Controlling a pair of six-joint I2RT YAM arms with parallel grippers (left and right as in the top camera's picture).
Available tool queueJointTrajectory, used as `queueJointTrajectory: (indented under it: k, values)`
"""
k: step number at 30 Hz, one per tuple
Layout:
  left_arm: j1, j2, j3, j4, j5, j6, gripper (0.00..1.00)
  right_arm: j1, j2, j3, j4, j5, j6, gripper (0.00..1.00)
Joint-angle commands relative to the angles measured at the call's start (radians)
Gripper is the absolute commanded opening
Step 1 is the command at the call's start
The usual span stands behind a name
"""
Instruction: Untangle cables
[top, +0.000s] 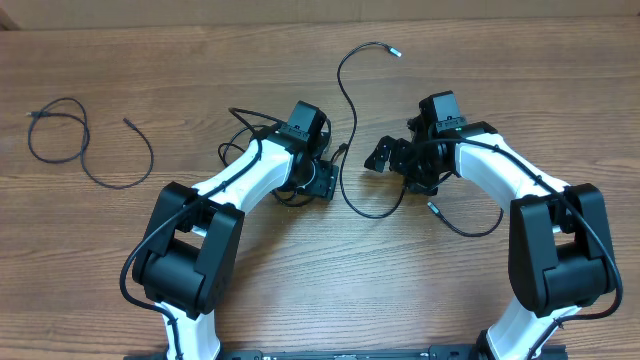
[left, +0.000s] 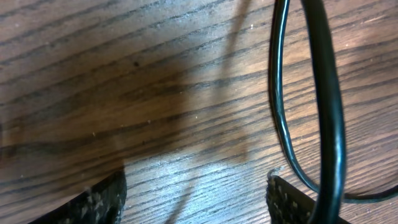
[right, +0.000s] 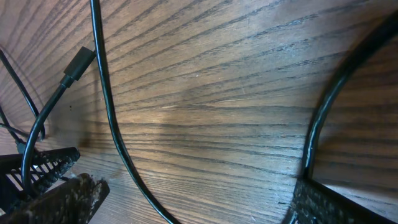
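A long thin black cable (top: 349, 105) with a silvery tip runs from the far middle of the table down between both arms and curls at the front. My left gripper (top: 320, 181) is just left of it, low over the wood. In the left wrist view its jaws (left: 196, 200) are open with bare wood between them, and a thin cable (left: 278, 112) runs by the right finger. My right gripper (top: 388, 155) is just right of the long cable. Its jaws (right: 199, 202) are open, and a cable (right: 112, 118) lies on the table between them, not gripped. A black plug (right: 78, 62) shows at the left.
A separate black cable (top: 60, 135) lies in a loose loop at the far left. Another short cable (top: 465, 228) with a plug lies beside the right arm. A thick blurred black cord (left: 326, 93) hangs close to the left wrist camera. A cable (right: 323, 118) curves by the right finger.
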Motion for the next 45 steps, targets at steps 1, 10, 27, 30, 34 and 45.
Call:
queueJointTrajectory:
  k: [1, 10, 27, 30, 34, 45]
  values:
    - [-0.003, 0.010, 0.008, 0.006, -0.008, -0.013, 0.70, -0.002, -0.025, 0.001, 0.006, 0.007, 0.000, 1.00]
    - [-0.003, 0.010, 0.008, 0.005, -0.009, -0.013, 0.97, -0.002, -0.025, 0.001, 0.006, 0.007, 0.000, 1.00]
    - [-0.003, 0.010, 0.008, 0.005, -0.009, -0.013, 1.00, -0.002, -0.025, 0.001, 0.006, 0.007, 0.000, 1.00]
    - [-0.003, 0.010, 0.008, 0.005, -0.009, -0.013, 1.00, -0.002, -0.025, 0.001, 0.006, 0.007, 0.000, 1.00]
    - [-0.003, 0.010, 0.008, 0.005, -0.009, -0.013, 1.00, -0.002, -0.025, 0.001, 0.006, 0.007, 0.000, 1.00]
    - [-0.003, 0.010, 0.008, 0.010, -0.009, -0.013, 1.00, -0.002, -0.025, 0.001, 0.006, 0.007, 0.000, 1.00]
